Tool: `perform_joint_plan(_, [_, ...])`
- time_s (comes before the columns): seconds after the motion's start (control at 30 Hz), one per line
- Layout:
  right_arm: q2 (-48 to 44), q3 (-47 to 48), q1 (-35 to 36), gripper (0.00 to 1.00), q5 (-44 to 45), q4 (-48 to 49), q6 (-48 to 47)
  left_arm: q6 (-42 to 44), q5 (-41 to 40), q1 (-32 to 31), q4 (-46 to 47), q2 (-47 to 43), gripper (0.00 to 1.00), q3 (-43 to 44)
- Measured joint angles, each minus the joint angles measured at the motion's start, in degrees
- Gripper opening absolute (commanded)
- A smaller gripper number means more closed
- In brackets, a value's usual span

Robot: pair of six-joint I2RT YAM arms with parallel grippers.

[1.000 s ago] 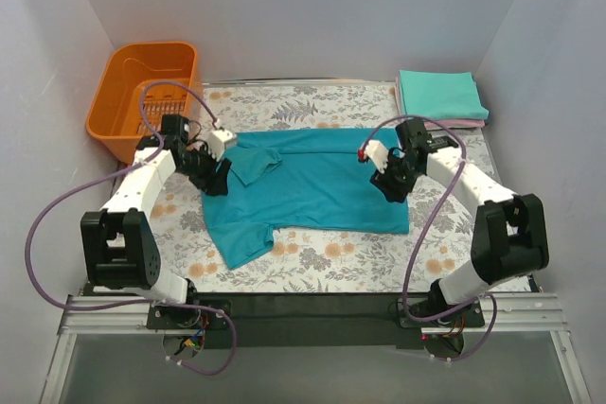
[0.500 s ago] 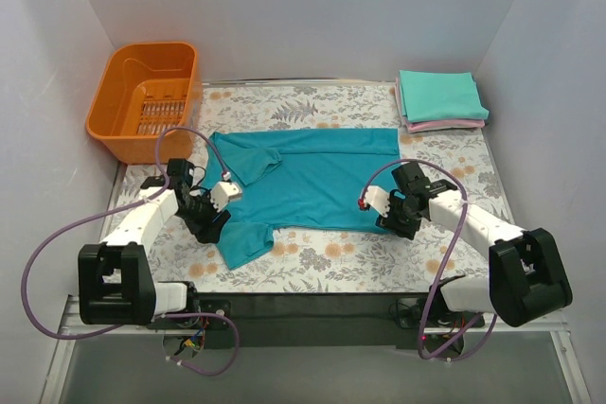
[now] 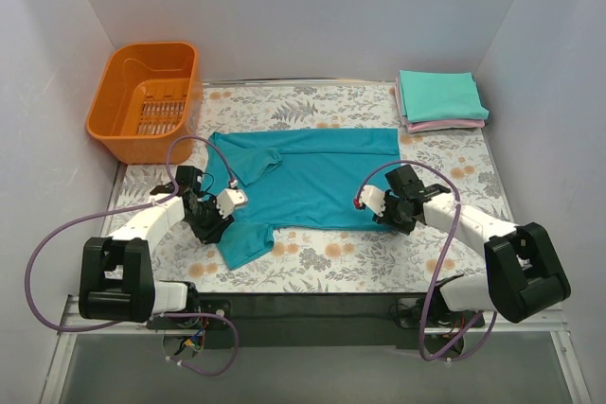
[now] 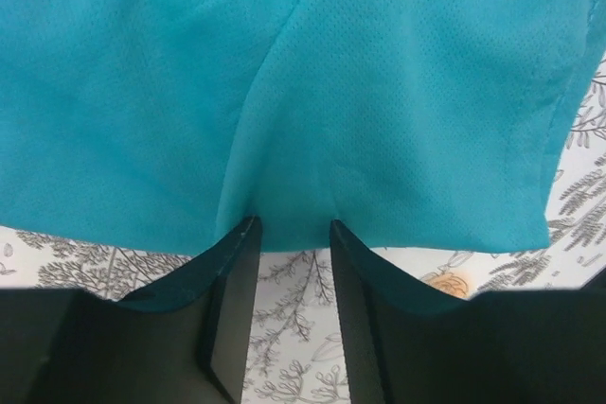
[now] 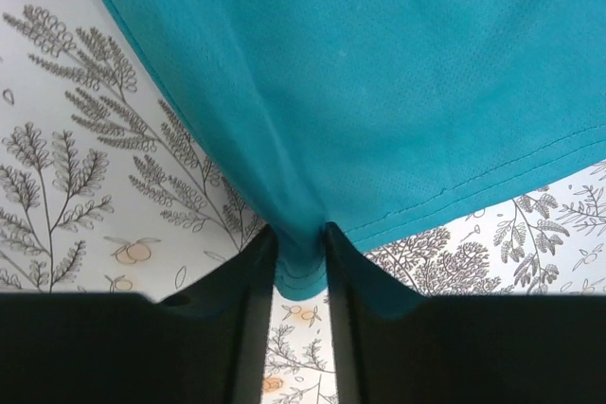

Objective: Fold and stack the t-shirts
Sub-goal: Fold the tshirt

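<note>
Our left gripper (image 4: pixel 292 229) and right gripper (image 5: pixel 300 238) each pinch, fingers nearly closed, the near hem of the flat-spread deep teal-blue cloth t-shirt (image 3: pixel 322 177) on the floral-print table (image 3: pixel 379 267).

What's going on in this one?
Both arms are working the teal-blue t-shirt, which lies spread flat on the floral table. The left pincer grips its near edge by the sleeve, and the right pincer pinches the near hem corner. A folded mint t-shirt already sits on a pink t-shirt at the far right corner. The orange basket stands far left, untouched.
</note>
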Motion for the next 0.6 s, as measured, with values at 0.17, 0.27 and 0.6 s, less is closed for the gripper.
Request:
perform_joint_plan(0.17, [0.72,-0.39,0.87,0.01,1.53,2.03,0.44,0.46,-1.18,-0.59,2.23,-0.26,0.07,-0.74])
perform_joint_plan(0.27, [0.48,-0.48,1.11,0.01,2.01,2.05,0.48,0.81,-1.42,-0.7,2.69,-0.28,0.0,-0.79])
perform_joint_plan(0.6, [-5.14,-1.68,1.11,0.01,2.38,-2.12,-0.66,1.57,-1.2,-0.83,-2.8,-3.96,0.0,-0.85])
